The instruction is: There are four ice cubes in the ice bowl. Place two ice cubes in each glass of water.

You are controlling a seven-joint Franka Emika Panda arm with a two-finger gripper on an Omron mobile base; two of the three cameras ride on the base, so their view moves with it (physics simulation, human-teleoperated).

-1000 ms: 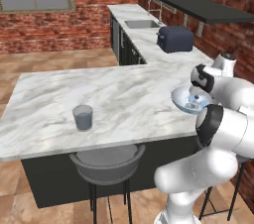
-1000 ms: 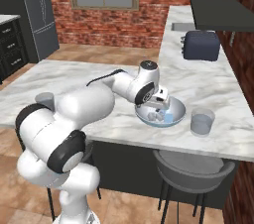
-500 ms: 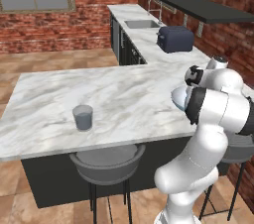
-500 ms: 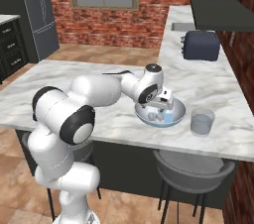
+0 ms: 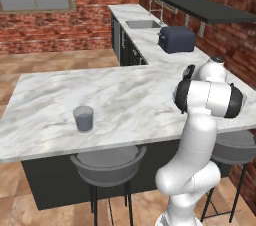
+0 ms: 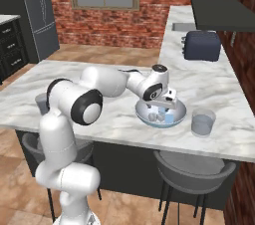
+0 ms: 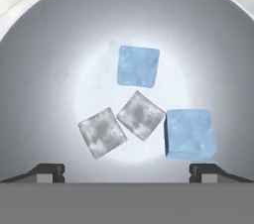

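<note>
The ice bowl [image 6: 175, 120] stands on the marble island, a pale shallow round dish. In the hand view its inner wall [image 7: 44, 59] surrounds several ice cubes: a blue one [image 7: 138, 66], a grey one [image 7: 140, 115], another grey one [image 7: 102, 132] and a blue one [image 7: 188, 134]. My gripper [image 6: 160, 112] hangs open straight over them, its fingertips [image 7: 49, 172] wide apart, nothing between them. One glass of water [image 6: 203, 122] stands just right of the bowl. The other glass [image 5: 83, 118] is far off to the left, near the island's front edge.
A dark toaster [image 6: 201, 45] sits on the back counter beyond the bowl, with a sink [image 5: 142, 23] farther along. Grey stools [image 6: 191, 167] stand under the island's front edge. Bare marble [image 5: 130, 95] lies between the bowl and the far glass.
My hand has shifted slightly right over the bowl, at about the same height. The elbow has folded up nearer the base. The jaws stay wide.
</note>
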